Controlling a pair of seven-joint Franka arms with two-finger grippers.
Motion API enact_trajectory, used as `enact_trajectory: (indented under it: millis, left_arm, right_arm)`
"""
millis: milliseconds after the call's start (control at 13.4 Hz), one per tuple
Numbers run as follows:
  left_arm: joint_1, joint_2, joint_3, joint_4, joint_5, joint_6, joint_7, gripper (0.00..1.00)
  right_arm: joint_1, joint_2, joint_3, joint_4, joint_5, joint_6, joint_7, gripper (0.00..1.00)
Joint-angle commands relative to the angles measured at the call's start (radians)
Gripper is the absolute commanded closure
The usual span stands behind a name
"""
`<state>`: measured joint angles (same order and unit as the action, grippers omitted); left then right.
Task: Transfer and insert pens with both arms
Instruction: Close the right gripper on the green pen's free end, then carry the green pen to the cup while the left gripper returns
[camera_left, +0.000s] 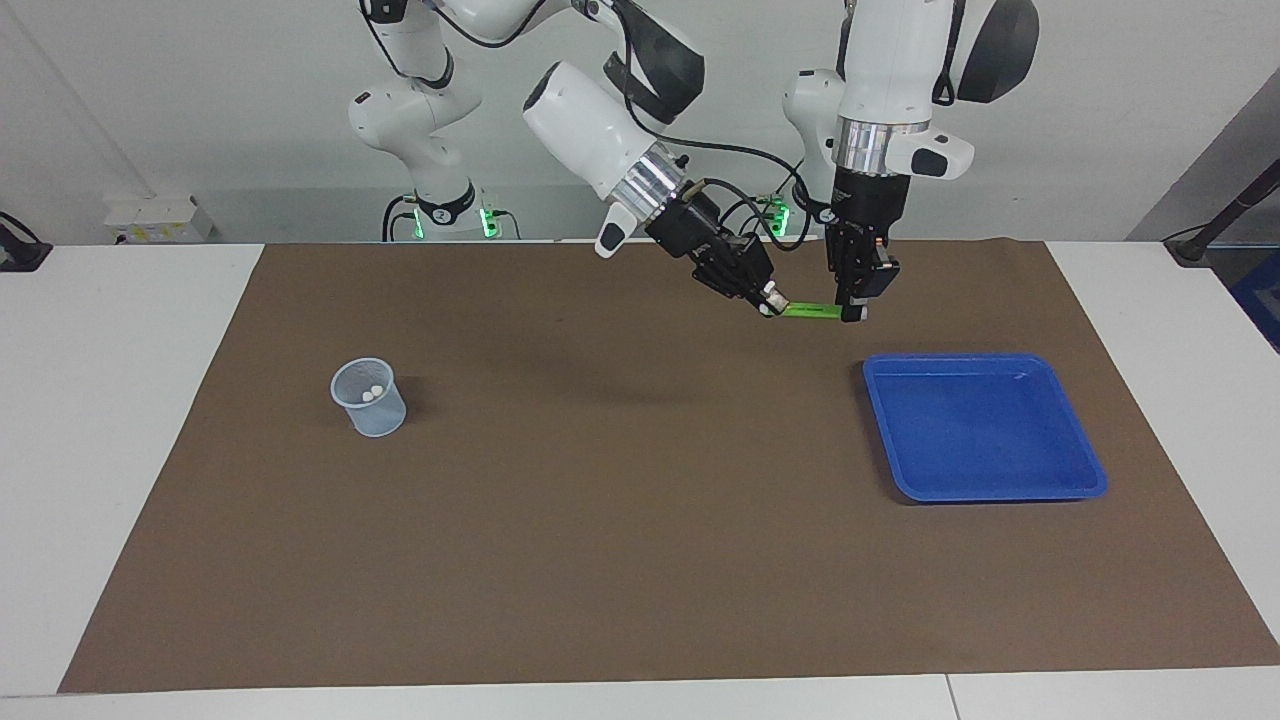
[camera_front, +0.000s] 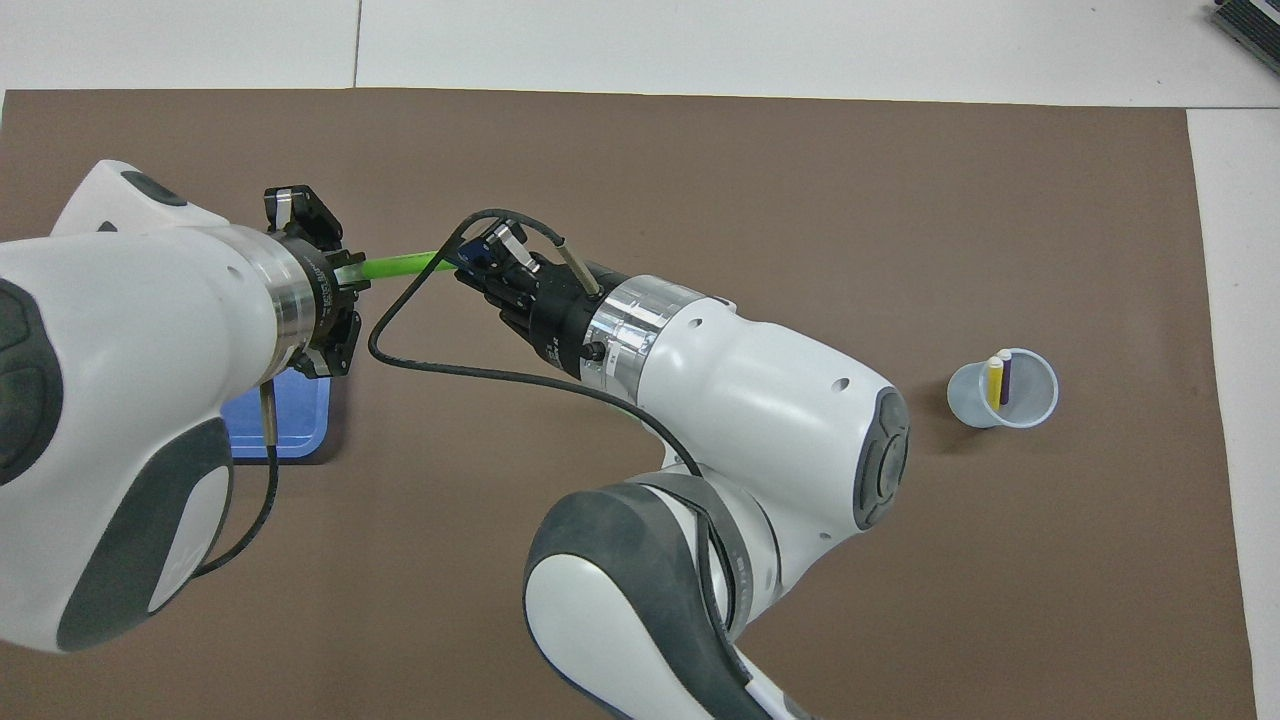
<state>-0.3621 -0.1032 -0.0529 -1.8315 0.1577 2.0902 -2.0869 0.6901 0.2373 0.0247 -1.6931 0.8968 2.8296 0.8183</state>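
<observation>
Midair, both jaws pinch the level green pen (camera_left: 812, 311), lying end-to-end between arms.

blue tray (camera_front: 290, 425) mostly hidden under left arm in overhead view, cup's pens' bodies hidden in facing view

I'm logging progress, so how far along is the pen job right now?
Done: the yellow pen and purple pen stand in the cup. In hand: the green pen is gripped at both ends by the left gripper and right gripper, mid-handover above the mat. Left: carrying it to the cup.
</observation>
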Motion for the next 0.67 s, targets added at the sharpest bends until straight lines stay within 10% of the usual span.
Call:
enact_trajectory:
  millis: [0, 149, 596]
  left_arm:
    - [-0.015, -0.047, 0.010, -0.031, 0.023, 0.004, 0.005, 0.36]
    - [-0.015, -0.047, 0.010, -0.031, 0.023, 0.004, 0.002, 0.00]
    - [-0.009, -0.053, 0.010, -0.031, 0.023, 0.007, 0.004, 0.00]
  right_arm:
    - [-0.012, 0.019, 0.003, 0.004, 0.019, 0.010, -0.011, 1.00]
    - [-0.014, 0.019, 0.003, 0.004, 0.019, 0.010, -0.010, 1.00]
    - [-0.075, 0.007, -0.003, -0.010, 0.004, -0.161, -0.164, 1.00]
